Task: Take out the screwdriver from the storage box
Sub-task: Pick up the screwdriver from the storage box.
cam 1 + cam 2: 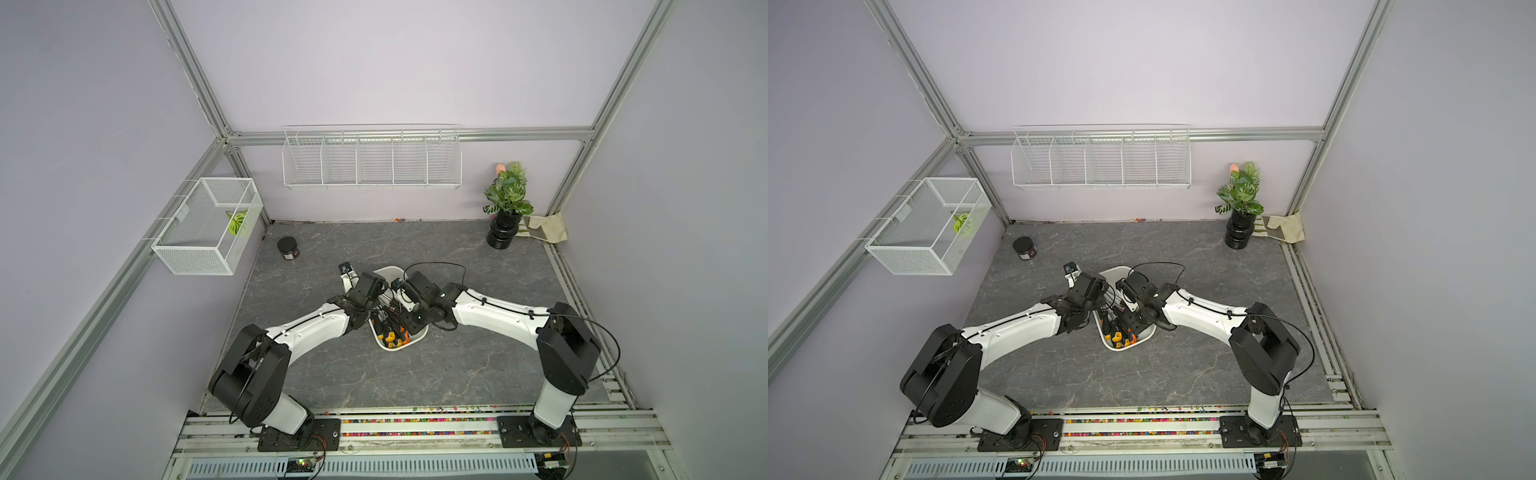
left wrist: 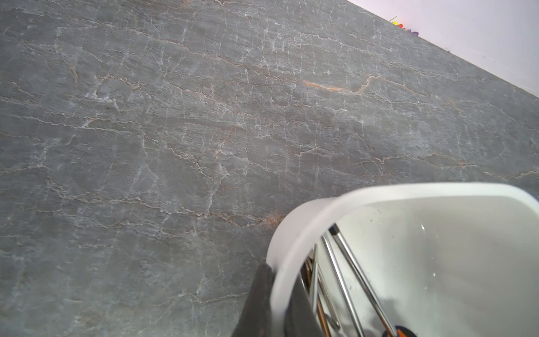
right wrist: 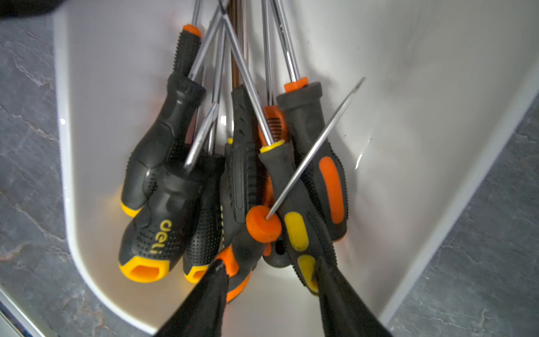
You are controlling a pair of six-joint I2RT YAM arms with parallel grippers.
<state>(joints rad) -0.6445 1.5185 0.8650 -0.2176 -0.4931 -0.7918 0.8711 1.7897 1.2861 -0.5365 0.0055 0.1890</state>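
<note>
The right pincer [image 3: 268, 268], jaws apart, straddles the nearest screwdriver [image 3: 262, 224], its shaft pointing away to the right; the left pincer [image 2: 281, 280] clamps the storage box [image 2: 291, 227].

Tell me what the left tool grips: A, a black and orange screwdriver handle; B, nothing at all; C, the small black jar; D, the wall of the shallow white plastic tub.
D: the left tool is shut across the wall of the shallow white plastic tub, one finger outside, one inside.
</note>
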